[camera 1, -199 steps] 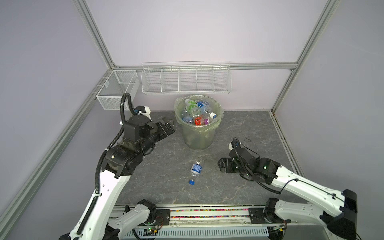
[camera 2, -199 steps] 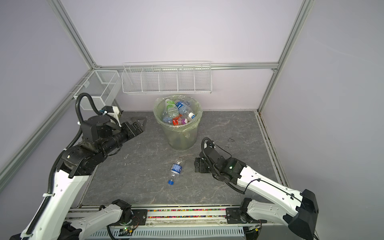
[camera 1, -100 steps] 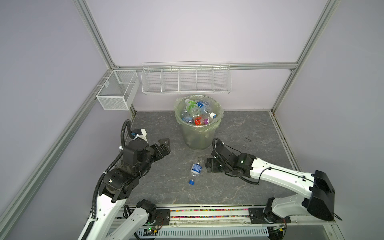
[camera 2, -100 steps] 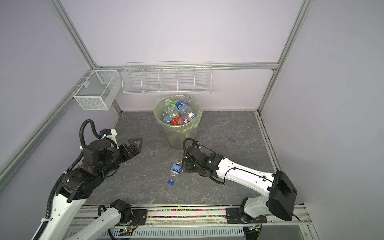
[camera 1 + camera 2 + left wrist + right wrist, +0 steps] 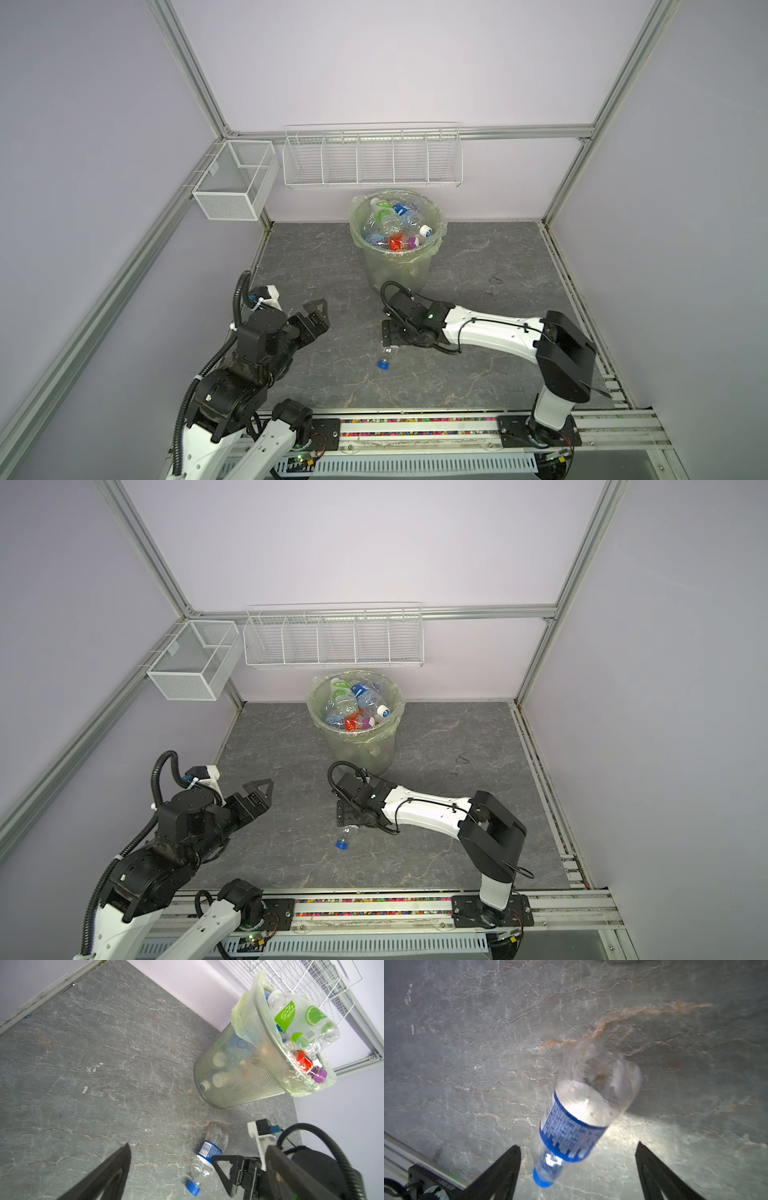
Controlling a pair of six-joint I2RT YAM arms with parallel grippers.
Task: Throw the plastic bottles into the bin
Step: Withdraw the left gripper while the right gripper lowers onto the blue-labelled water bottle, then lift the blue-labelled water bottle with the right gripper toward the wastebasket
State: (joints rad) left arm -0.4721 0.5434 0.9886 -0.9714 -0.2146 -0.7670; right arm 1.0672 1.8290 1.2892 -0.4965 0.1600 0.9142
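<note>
1. Now, one clear plastic bottle (image 5: pixel 583 1118) with a blue label and a blue cap (image 5: pixel 383 364) lies on its side on the grey marbled table (image 5: pixel 478 374). It is in front of the bin (image 5: pixel 395 270), and its cap end points toward the front rail (image 5: pixel 415 428).
2. My right tool (image 5: pixel 577 1146) hangs low over that bottle with its jaws spread wide. One finger sits on either side of the neck end, with a gap on both sides, so nothing is pinched. The close view from this wrist is slightly blurred.
3. In both top views my right tool covers most of the bottle, and only the cap and a little clear plastic show.
4. The bin stands upright near the back wall, just behind my right tool. It is round and tapered, with a pale green bag (image 5: pixel 245 1007) folded over its rim.
5. Other bottles (image 5: pixel 395 226) fill the bin to the rim. A green-labelled bottle (image 5: pixel 299 1020) lies on top, and a red one (image 5: pixel 304 1061) and a purple cap (image 5: pixel 318 1075) sit at the edge.
6. My left tool (image 5: pixel 309 318) is spread and empty, raised above the table well to the left of the lying bottle.
7. A long white wire rack (image 5: pixel 372 166) hangs on the back wall above the bin, and a white mesh box (image 5: pixel 232 183) hangs in the left corner.
</note>
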